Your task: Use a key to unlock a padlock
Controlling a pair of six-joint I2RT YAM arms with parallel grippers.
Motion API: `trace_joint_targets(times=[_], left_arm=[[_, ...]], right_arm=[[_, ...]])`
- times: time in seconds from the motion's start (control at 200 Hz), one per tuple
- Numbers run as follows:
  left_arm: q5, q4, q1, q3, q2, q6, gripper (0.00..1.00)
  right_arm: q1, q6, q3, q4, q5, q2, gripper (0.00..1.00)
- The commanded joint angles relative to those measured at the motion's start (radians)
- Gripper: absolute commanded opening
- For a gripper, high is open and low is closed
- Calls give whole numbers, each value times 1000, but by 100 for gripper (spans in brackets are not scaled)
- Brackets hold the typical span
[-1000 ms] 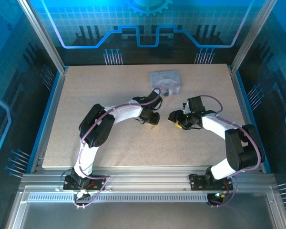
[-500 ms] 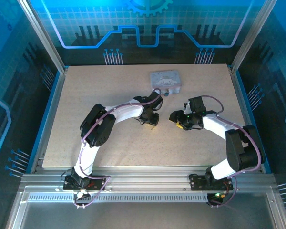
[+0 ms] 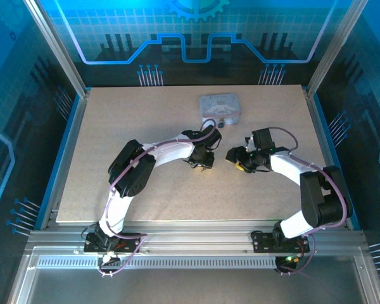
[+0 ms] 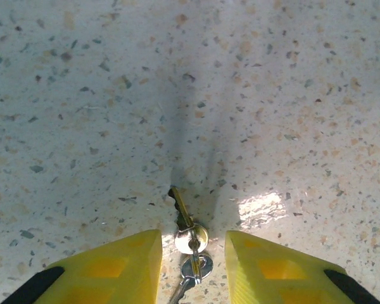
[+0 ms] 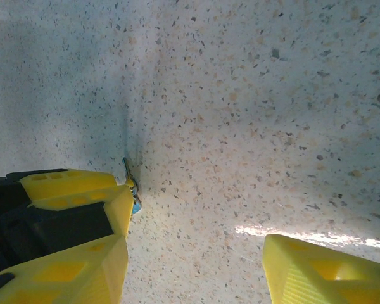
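Half a second on from the previous top view: logged left claw point(image 3: 202, 162) shifted slightly right and toward the near edge of the tabletop point(image 3: 133, 114), with forearm lying flatter than a second ago. Found its fingers spread, pinching nothing. From the left wrist view, placed the key point(image 4: 190, 235) flat on the tabletop in the gap between the two yellow tips, blade pointing away, round head and a small ring toward the palm. Saw no contact with either finger. Read as: approach about finished, closing on the key not yet done.

Moving right: spotted the padlock point(image 3: 217, 124) as a small dark speck just beside the near edge of the lavender tin point(image 3: 220, 106), beyond both claws and apart from the key. Too small to tell shackle state. Judged unmoved over the second.

Further right: recorded right claw point(image 3: 232, 156) spread wide, holding nothing, near the left claw and facing it, barely shifted.

Judged early in task: key to grip, padlock to fetch, then insertion. Risk: flat, thin key skidding out from closing fingers.
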State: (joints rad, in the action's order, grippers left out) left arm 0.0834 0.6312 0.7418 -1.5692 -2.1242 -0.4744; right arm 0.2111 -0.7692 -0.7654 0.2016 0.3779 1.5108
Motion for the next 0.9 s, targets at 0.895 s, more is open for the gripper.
trace_joint_targets(times=[0.895], left_arm=[[50,69,42,-55,-77,-62,20]], right_arm=[[-74,43,64,30,55,-88,59]])
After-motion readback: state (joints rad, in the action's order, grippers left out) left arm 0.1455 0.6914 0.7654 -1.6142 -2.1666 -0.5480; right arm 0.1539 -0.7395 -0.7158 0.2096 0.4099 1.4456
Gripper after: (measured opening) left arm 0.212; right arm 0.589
